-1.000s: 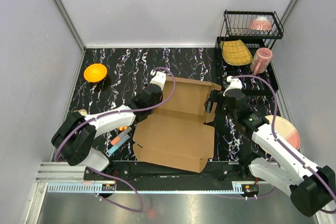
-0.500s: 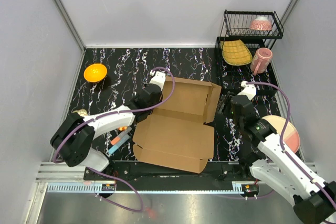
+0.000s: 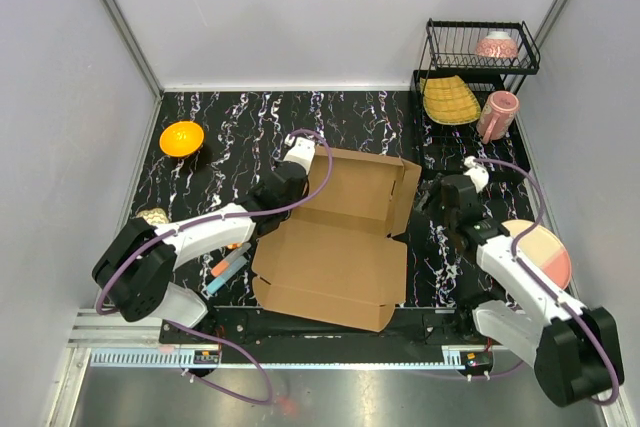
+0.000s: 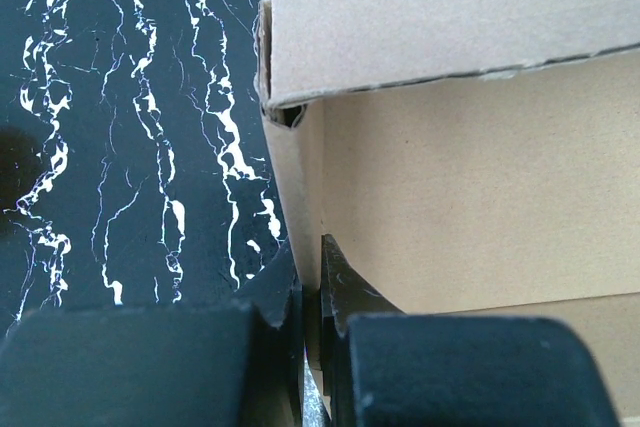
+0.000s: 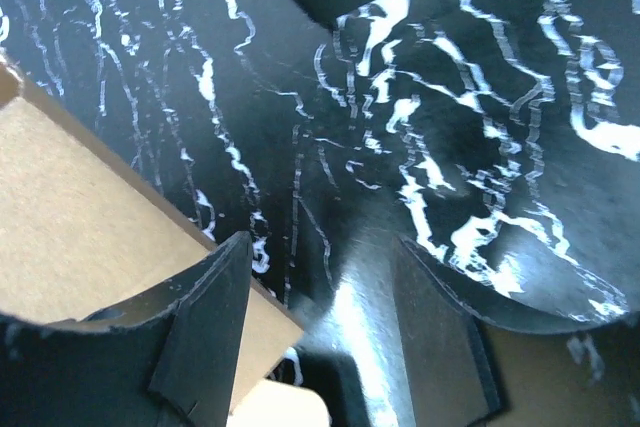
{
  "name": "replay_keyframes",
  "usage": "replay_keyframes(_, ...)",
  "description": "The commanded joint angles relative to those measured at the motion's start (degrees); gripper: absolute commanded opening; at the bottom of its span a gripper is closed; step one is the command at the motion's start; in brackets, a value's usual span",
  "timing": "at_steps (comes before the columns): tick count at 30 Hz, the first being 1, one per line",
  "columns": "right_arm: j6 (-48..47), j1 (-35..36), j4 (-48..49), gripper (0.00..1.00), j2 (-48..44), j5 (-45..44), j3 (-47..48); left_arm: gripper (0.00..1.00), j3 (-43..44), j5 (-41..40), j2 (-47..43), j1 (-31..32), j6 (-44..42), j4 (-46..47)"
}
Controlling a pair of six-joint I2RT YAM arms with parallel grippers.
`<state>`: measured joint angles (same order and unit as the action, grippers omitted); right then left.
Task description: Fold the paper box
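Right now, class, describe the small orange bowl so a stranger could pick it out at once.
Start at the black white-veined table, with the big brown cardboard box in its middle. Look to the far left corner: the round orange bowl sits alone there, the only bright orange dish.

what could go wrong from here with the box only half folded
The left gripper pinches only the thin left wall of the box, so a pull could crease it or drag the whole box toward the pens. The right gripper is open and clear of the box, so the raised right flap has no support and may drop back.
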<state>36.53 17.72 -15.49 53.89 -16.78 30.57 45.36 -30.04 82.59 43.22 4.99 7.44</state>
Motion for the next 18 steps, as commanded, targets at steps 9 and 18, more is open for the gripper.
replay_keyframes(9,-3.5,-0.3,21.6,0.64,4.3,18.6,-3.5,0.0,-0.4,-0.7,-0.8,1.0,-1.9,1.2)
replay_keyframes(18,-5.6,-0.3,24.1,0.66,6.1,25.3,-4.4,0.0,0.0,-0.5,0.3,1.2,-1.8,1.3)
